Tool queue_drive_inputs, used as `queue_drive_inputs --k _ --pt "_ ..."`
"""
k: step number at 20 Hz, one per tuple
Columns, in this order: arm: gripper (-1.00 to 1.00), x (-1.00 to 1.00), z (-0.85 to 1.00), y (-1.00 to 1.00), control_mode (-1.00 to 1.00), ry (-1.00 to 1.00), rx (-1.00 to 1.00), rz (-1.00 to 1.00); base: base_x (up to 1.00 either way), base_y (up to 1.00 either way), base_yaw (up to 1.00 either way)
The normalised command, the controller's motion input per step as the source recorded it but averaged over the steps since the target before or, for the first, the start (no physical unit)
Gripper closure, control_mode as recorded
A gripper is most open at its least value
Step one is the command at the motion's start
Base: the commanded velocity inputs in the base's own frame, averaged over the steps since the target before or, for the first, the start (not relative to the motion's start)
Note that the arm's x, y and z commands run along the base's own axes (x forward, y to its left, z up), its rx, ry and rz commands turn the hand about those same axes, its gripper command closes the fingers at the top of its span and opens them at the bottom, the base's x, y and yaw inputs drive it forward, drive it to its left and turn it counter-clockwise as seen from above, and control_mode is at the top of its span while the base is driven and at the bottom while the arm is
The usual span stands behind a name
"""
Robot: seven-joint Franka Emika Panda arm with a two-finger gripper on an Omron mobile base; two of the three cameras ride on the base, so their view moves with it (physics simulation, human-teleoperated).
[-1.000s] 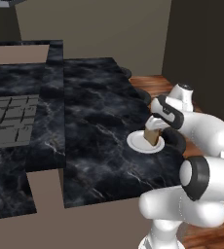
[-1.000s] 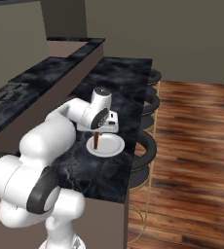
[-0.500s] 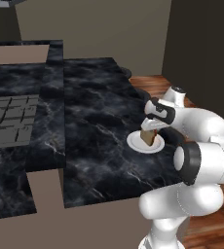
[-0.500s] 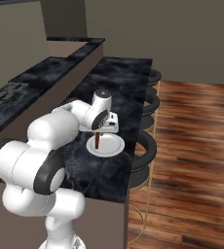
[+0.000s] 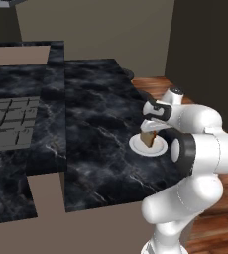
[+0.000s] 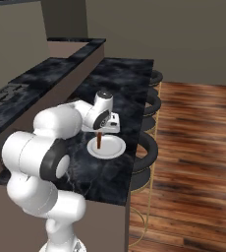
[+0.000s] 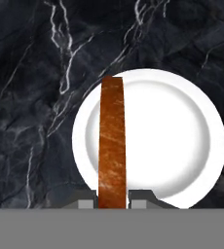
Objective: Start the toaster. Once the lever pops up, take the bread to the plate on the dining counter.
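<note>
Lowered a little since a second ago, bread (image 7: 112, 141) now hanging edge-down just over plate (image 6: 105, 147), near dining counter's (image 5: 91, 114) stool-side edge. Gripper (image 7: 112, 198) clamped narrow on bread's top edge. Likely light, stiff, a bit crumbly; best pinched across the flat faces near the crust, gently. One bread slice, one plate, one counter slab, three stools (image 6: 147, 147) alongside.
</note>
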Motion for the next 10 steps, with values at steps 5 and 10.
queue_drive_inputs --k 5,10 --pt "1.0 0.22 -0.19 0.0 -1.0 0.0 0.0 0.0 0.0 0.0 0.0" --pt "1.0 0.2 -0.2 0.0 -1.0 0.0 0.0 0.0 0.0 0.0 0.0"
